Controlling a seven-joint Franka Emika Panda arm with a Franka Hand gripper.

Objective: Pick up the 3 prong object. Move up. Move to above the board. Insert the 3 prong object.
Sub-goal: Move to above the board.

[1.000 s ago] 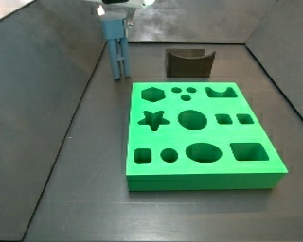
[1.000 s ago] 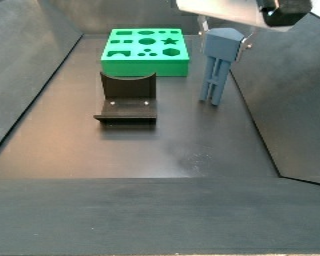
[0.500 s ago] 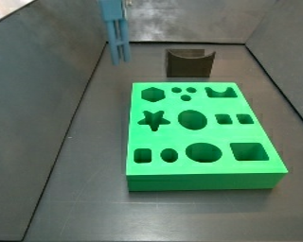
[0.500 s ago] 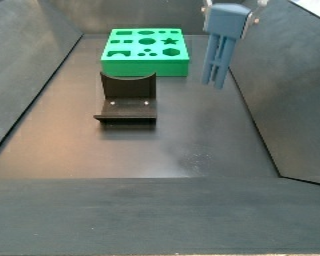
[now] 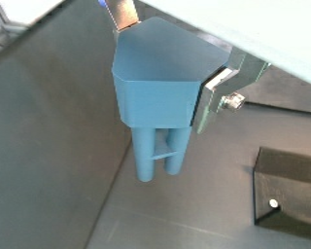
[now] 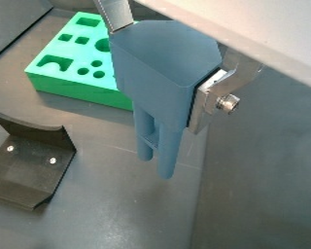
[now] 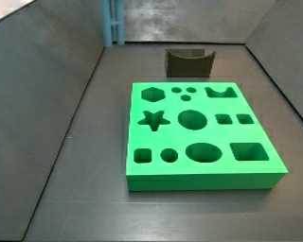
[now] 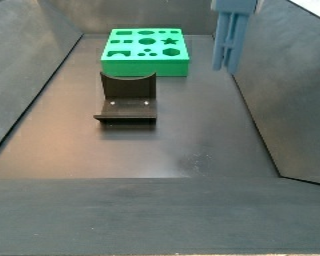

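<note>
- The 3 prong object [image 5: 158, 92] hangs high in the air, off the tabletop [image 8: 163, 140], prongs pointing down
- In both side views only its lower part shows at the top edge; it is well apart from the board [image 7: 199, 132]
- Picking up looks done; going over the board and pushing in are not yet done
- The pincer [image 6: 165, 60] is clamped on the blue head, a silver finger [image 6: 213, 92] flat against each side

Robot test cell in a lab setting.
A dark matte floor is enclosed by plain grey panel walls [image 8: 29, 60]. A fixture [image 8: 127, 98] stands on the floor near a green board [image 7: 199, 134] with shaped cut-outs. The gripper [image 6: 165, 58], high in the cell, clamps a 3 prong object [image 6: 161, 92].
</note>
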